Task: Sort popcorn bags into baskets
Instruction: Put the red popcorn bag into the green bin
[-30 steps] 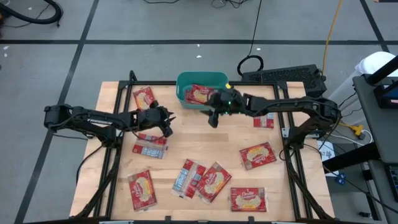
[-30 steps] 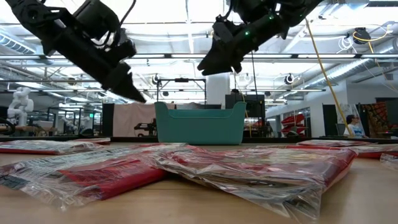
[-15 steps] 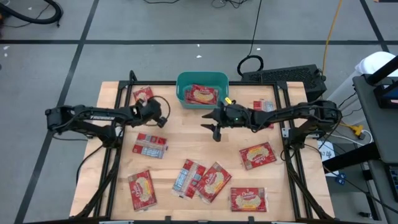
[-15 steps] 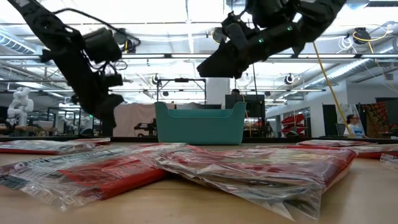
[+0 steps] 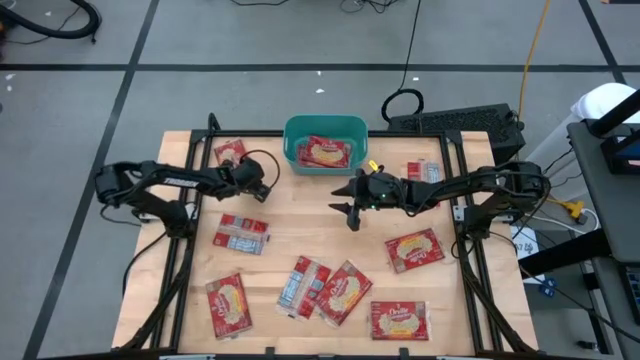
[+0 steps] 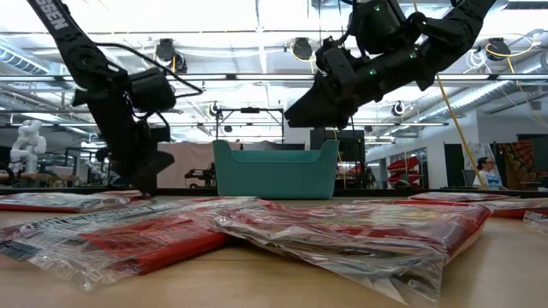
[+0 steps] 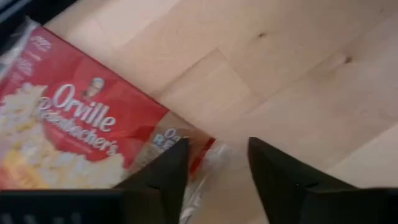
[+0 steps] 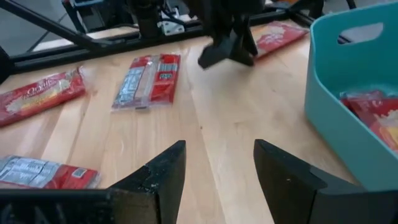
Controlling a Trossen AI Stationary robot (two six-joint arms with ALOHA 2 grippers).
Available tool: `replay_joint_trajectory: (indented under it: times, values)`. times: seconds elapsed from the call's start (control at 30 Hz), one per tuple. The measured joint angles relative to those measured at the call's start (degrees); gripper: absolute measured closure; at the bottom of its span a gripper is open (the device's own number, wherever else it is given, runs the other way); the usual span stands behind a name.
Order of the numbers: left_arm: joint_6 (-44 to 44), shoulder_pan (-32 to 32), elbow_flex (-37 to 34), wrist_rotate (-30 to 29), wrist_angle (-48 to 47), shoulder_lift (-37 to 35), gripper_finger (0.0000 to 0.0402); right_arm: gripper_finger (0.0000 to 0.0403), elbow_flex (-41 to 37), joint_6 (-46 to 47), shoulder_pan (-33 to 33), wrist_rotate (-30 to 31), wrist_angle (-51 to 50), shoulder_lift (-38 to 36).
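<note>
Left tool (image 5: pixel 243 172) fingers spread, low over corner of popcorn bag (image 5: pixel 231 154) left of teal basket (image 5: pixel 324 143). Right tool (image 5: pixel 349 207) fingers apart, empty, above bare bench (image 5: pixel 300 215) just front of basket. Overlapping bags (image 5: pixel 324 152) inside basket; others scattered further front.

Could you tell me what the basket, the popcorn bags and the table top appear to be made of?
The basket looks like moulded plastic: uniform matte teal, rounded corners, a cut-out handle. The popcorn bags seem wrapped in clear glossy film, which crinkles and glints in the low view. The table top looks like pale wood, with visible grain and plank joints.
</note>
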Motion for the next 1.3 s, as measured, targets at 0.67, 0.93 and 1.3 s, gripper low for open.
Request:
replay_joint_trajectory:
  times: [0.67,0.93,1.3]
  values:
    - [7.3,-0.4,-0.1,-9.9,4.2,5.4,0.0390,0.0220,0.0,0.2,2.4,0.2,4.9,0.0]
    - [8.6,-6.3,-0.1,-9.3,0.7,-5.4,0.0398,0.0220,0.0,3.0,6.5,9.1,6.5,0.0]
    - [8.1,-11.3,-0.1,-9.7,2.7,-30.0,0.0399,0.0220,0.1,2.8,11.1,25.0,12.7,0.6]
